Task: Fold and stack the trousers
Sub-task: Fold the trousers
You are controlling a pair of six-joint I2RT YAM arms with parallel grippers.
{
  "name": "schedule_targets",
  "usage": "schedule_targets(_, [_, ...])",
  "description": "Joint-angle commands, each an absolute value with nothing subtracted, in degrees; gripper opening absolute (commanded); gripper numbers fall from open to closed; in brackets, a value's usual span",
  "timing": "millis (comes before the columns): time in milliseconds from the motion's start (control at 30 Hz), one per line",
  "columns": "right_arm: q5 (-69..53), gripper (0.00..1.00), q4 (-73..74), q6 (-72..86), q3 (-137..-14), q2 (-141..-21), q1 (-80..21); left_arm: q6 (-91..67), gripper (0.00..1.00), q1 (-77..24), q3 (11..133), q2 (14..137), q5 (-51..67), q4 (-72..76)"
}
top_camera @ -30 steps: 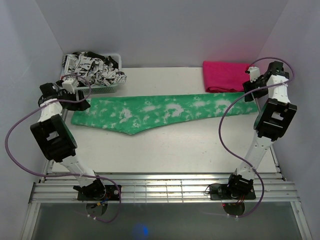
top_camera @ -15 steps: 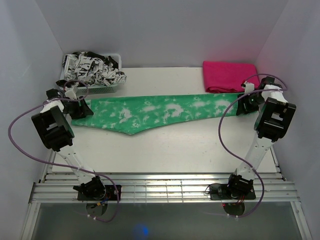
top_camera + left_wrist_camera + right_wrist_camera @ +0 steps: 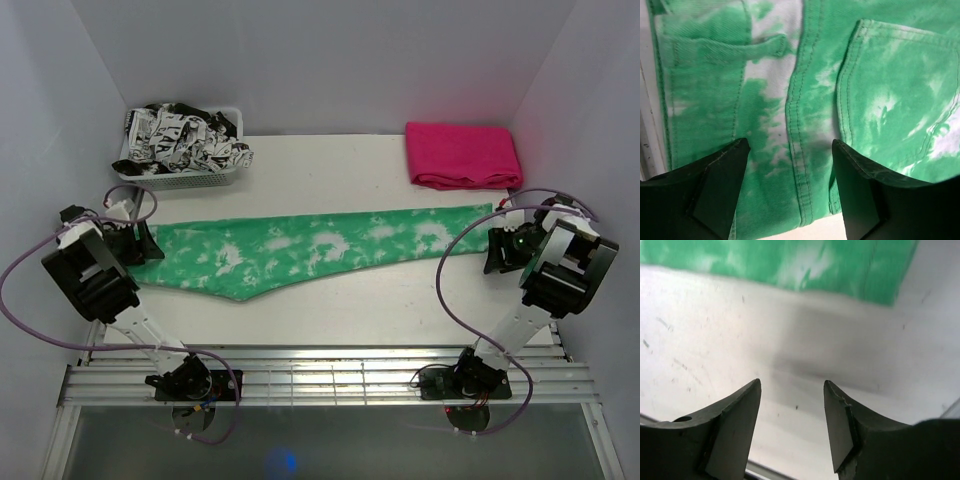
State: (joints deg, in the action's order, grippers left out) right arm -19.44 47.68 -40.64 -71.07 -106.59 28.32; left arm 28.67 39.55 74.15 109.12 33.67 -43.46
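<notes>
left wrist view: left gripper spread wide over the green trousers at the waist, pinching nothing; right gripper only part open above the table, beside the trousers' hem.

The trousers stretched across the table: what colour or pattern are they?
Green trousers with whitish tie-dye blotches, clearest in the left wrist view.

White table, white slatted basket, metal rails

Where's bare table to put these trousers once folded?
Free: the back strip between the white basket and pink folded cloth, and the near strip between the green trousers and table edge. Both back corners are crowded.
</notes>
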Motion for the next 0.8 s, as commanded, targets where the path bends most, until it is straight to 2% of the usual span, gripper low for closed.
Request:
schedule_targets(0, [-21.88, 0.6, 54.13, -43.69, -71.8, -100.38, 29.97, 34.71, 0.8, 39.46, 73.91, 103.37, 33.83, -45.79])
schedule_targets(133, [-23.73, 0.66, 55.55, -39.04, -78.04, -98.44, 30.94, 34.81, 0.81, 39.29, 75.32, 102.22, 39.36, -47.63])
schedule_targets(333, [-27.41, 0.66, 52.75, -25.33, -87.27, -106.77, 33.13, 34.63, 0.82, 37.45, 75.5, 100.64, 44.99, -48.16])
schedule_targets(500, [-30.14, 0.75, 44.75, -13.73, -88.94, -112.32, 33.14, 33.75, 0.85, 36.48, 74.71, 99.58, 46.84, -47.64])
schedule_targets(767, [-31.73, 0.73, 40.87, -10.21, -89.31, -120.49, 29.8, 32.35, 0.87, 35.86, 76.73, 99.93, 45.97, -47.29])
